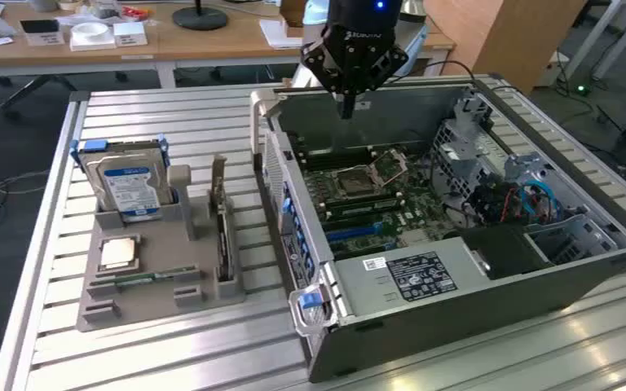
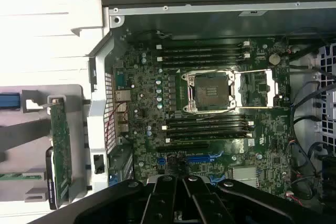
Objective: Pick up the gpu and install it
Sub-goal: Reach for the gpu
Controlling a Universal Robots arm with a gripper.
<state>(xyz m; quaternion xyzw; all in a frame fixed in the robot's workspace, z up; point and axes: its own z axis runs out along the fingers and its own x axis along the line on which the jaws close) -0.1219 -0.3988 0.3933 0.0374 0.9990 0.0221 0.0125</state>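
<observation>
The gripper (image 1: 346, 112) is held at the far side of the scene, slightly right of centre, and is pointed straight down. Its black body is hung beneath the wrist (image 1: 363, 12), on which a small blue light (image 1: 378, 6) is lit. The linkages (image 1: 324, 61) are spread wide at the upper part and narrowed toward the bottom, where the fingers (image 1: 346, 103) are pressed together into one thin tip. In the wrist view the gripper (image 2: 179, 181) is seen along its own length, its fingers (image 2: 164, 203) converging to a closed point.
</observation>
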